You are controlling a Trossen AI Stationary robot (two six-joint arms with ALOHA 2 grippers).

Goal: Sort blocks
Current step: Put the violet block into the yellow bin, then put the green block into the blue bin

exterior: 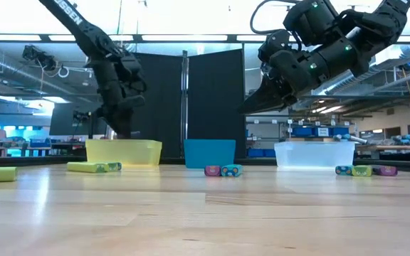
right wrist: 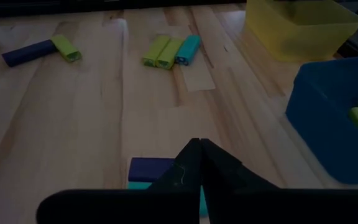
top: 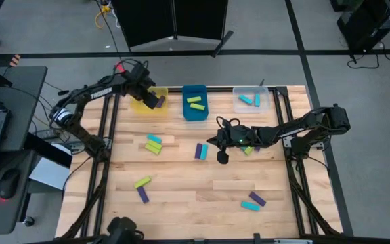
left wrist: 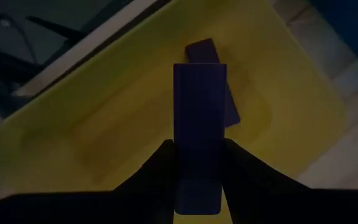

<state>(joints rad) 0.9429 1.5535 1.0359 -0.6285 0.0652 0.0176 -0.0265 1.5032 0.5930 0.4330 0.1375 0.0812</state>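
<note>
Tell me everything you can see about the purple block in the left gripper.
The purple block is a plain, smooth rectangular bar, dark purple. The left gripper is shut on it, fingers on its two long sides, most of its length sticking out beyond them. It hangs over the yellow bin, above another purple block already lying inside.

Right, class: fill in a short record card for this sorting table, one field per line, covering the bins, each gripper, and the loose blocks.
Yellow bin: one purple block lies inside
Blue bin: two lime blocks
Clear bin: two cyan blocks
Left gripper: over the yellow bin, shut on a purple block
Right gripper: shut, empty, raised above the table's middle, near a purple and cyan pair
Loose blocks: several on the table, mixed colours
</note>
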